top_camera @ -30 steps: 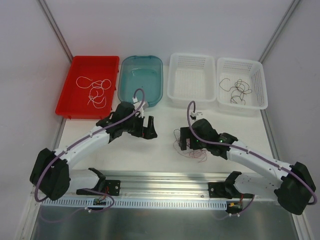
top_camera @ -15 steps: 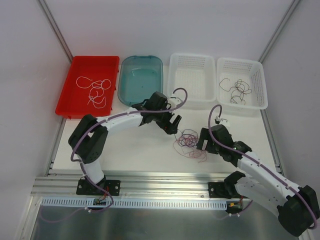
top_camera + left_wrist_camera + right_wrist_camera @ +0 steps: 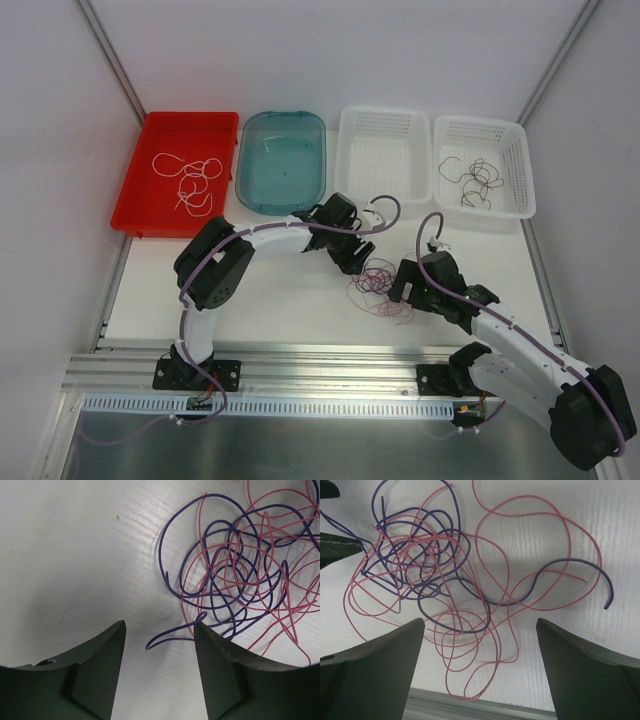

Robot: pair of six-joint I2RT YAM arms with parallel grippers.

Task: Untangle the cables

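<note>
The cables (image 3: 378, 283) lie as a loose clump of pink and purple strands on the white table between the two arms. My left gripper (image 3: 356, 258) sits at the clump's upper left edge. In the left wrist view its jaws (image 3: 159, 630) stand apart over the table, with the looped end of a purple strand (image 3: 165, 640) lying between the fingers; the tangle (image 3: 240, 575) spreads beyond the right finger. My right gripper (image 3: 401, 285) is at the clump's right side, wide open. In the right wrist view the tangle (image 3: 435, 575) lies ahead of its jaws (image 3: 480, 622), with pink loops reaching in between the fingers.
Along the back stand a red tray (image 3: 140, 200) holding white strands (image 3: 188, 180), a teal tray (image 3: 283, 165), a white basket (image 3: 385, 160) and a second white basket (image 3: 520, 170) holding dark strands (image 3: 473, 180). A metal rail (image 3: 320, 365) runs along the table's near edge.
My left arm swung right from beside the teal tray to the clump, and its jaws narrowed. My right arm drew back off the clump to its right side, staying open.
</note>
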